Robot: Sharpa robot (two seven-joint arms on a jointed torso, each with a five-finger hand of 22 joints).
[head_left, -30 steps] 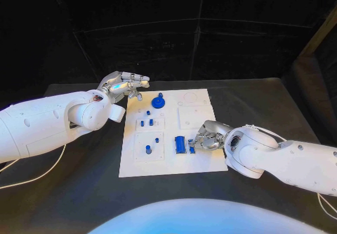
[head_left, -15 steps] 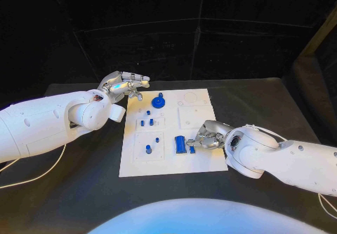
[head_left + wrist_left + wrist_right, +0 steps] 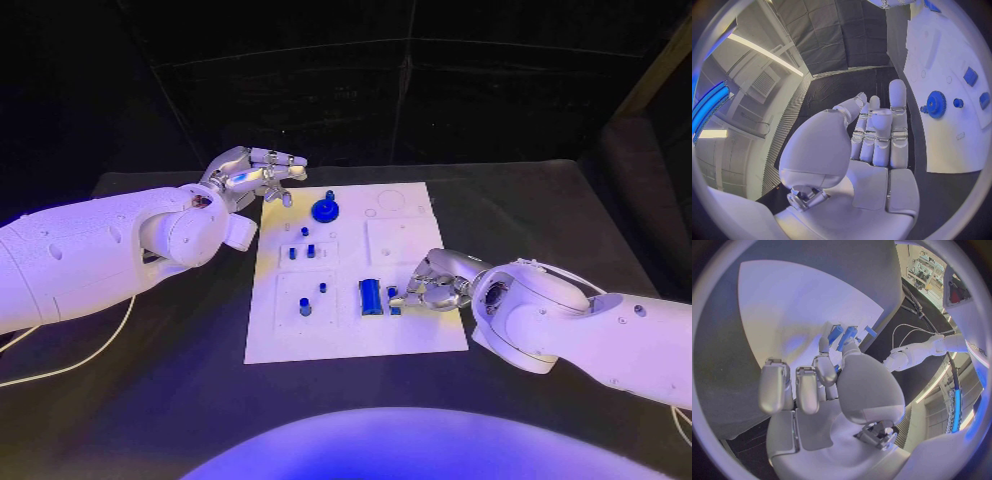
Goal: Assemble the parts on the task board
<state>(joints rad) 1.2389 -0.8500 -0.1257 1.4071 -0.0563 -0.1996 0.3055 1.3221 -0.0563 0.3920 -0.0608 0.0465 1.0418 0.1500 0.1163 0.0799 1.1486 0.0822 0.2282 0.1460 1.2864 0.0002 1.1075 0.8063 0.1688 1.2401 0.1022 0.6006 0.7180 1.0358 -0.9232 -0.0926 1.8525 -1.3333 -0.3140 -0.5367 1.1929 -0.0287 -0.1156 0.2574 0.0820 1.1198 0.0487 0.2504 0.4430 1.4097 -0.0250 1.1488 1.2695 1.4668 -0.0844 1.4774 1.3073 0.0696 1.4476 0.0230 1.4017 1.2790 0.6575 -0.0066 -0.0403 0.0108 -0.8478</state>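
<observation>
The white task board (image 3: 408, 330) lies in the middle of the table. On it are a blue gear (image 3: 326, 210), several small blue pegs (image 3: 299, 250) and a blue block (image 3: 372, 296). My right hand (image 3: 434, 281) hovers over the board's right side. Its thumb and a finger pinch a small blue part (image 3: 392, 293) just right of the block. The right wrist view has that part (image 3: 836, 333) between the fingertips, with the block (image 3: 850, 335) beyond. My left hand (image 3: 254, 175) hovers off the board's far left corner and holds nothing, with the gear (image 3: 936, 104) beside it.
The black table (image 3: 159, 380) surrounds the board, with bare room at its near side and right. Square recessed plates (image 3: 392, 238) mark the board's right half. A white cable (image 3: 72, 362) trails under my left arm.
My right arm has shifted slightly to the right while its fingertips stay at the small blue part beside the block. The left hand has not moved.
</observation>
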